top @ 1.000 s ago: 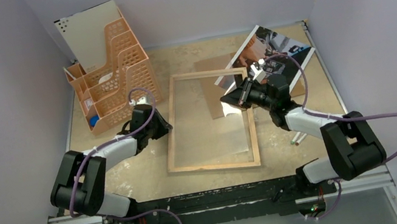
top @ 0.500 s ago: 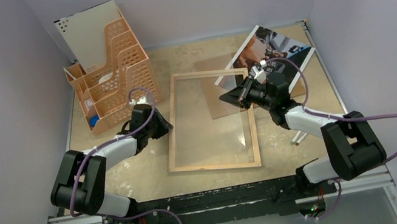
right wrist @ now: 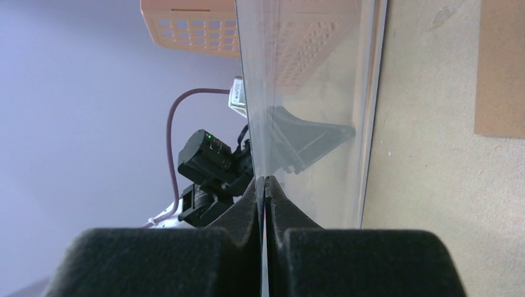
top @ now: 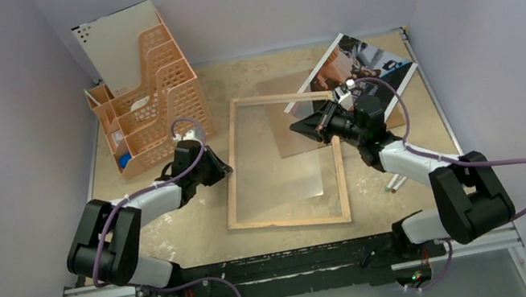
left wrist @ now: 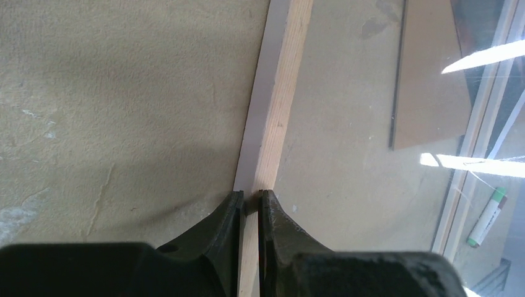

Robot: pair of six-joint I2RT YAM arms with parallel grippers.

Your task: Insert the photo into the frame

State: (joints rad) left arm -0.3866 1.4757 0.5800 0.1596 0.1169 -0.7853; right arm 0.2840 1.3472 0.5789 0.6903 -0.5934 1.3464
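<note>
While it lies flat on the table, frame axis: the large thin rectangular frame [top: 289, 221], light wood rim up, runs long from near to far
Photo axis: the photo [top: 362, 57], a glossy dark-and-tan print, far right, slants near-left to far-right, overlapping the brown hardboard sheet [top: 287, 84]
Left gripper [left wrist: 249, 204]: I clamp the frame's left wood rail
Right gripper [right wrist: 265, 182]: I pinch the clear pane [right wrist: 309, 74] by its edge
Count: one frame, one photo, one sheet, one orange plastic rack [top: 148, 95], two markers [left wrist: 487, 218]
Hidden: the photo's near edge, behind my right arm

Light-wood frame [top: 290, 221] (orange rack [top: 152, 94]).
</note>
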